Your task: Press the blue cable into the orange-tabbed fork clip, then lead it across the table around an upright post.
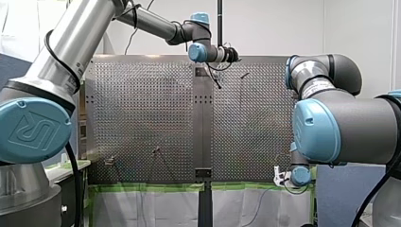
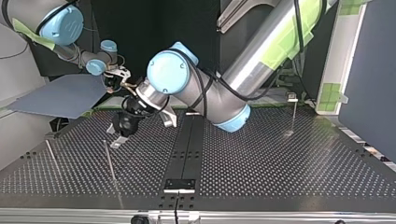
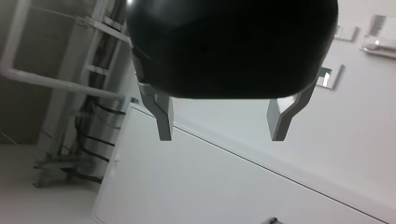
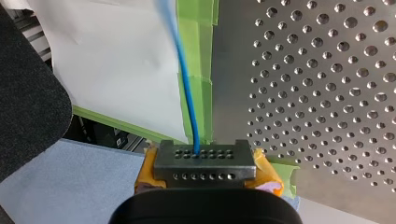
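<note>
In the right wrist view the blue cable [image 4: 186,93] runs straight out from between the yellow pads of my right gripper [image 4: 204,161], which is shut on it. That gripper hangs off the table's near right corner in the front view [image 1: 282,177]. My left gripper [image 3: 222,126] is open with nothing between its metal fingers [image 3: 163,116]. It is held up over the far middle of the table [image 1: 231,54] and faces a pale wall. In the top view it hangs beside a thin upright post. I can make out no orange tab on any clip.
Thin upright posts stand on the perforated table [image 2: 280,172]: two at the top view's left [image 2: 51,156] [image 2: 110,163] and one at its right [image 2: 294,112]. A dark rail [image 2: 184,149] runs down the middle. Green tape [image 4: 198,56] lines the table edge by my right gripper.
</note>
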You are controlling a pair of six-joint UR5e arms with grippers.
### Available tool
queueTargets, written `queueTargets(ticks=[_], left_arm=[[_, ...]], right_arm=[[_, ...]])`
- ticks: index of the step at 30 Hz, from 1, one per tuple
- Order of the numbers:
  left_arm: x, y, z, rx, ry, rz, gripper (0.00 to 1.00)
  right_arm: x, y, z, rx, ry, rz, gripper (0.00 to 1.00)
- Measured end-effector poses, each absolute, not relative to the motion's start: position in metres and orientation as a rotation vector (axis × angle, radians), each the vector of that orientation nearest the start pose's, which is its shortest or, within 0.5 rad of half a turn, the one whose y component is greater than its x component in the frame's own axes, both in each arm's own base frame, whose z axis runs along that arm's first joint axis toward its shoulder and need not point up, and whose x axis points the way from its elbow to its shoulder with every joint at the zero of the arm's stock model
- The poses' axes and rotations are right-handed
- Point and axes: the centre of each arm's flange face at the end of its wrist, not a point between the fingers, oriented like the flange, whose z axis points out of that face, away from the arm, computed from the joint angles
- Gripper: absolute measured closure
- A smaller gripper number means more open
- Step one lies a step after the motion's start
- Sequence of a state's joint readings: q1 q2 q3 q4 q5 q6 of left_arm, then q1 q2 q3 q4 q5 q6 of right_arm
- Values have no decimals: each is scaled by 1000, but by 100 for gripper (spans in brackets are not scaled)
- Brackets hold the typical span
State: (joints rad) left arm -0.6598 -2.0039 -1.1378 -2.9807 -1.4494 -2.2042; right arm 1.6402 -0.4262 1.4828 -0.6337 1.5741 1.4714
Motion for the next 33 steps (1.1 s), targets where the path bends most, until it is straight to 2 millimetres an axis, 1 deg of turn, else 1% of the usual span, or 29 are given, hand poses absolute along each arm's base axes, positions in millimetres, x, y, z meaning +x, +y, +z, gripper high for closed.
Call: queueTargets(ticks=[3, 7, 11, 16, 24, 33], left_arm=[[442, -540, 461, 139, 1532, -1110, 0], [428, -552, 448, 161, 1576, -1066, 0], [425, -556, 434, 173, 1619, -1002, 0], [429, -549, 426, 172, 1657, -912, 0], [437, -533, 420, 168, 1703, -779, 0], [431, -523, 414, 193, 1757, -633, 0]], right_arm=[[176, -619, -135, 1629, -1378, 958, 100], [176, -619, -135, 1630, -1379, 957, 100], [176, -618, -136, 1632, -1378, 959, 100], [176, -618, -136, 1634, -1378, 961, 100], [177, -618, -136, 1637, -1376, 965, 100], [178, -618, -137, 1642, -1375, 973, 100]])
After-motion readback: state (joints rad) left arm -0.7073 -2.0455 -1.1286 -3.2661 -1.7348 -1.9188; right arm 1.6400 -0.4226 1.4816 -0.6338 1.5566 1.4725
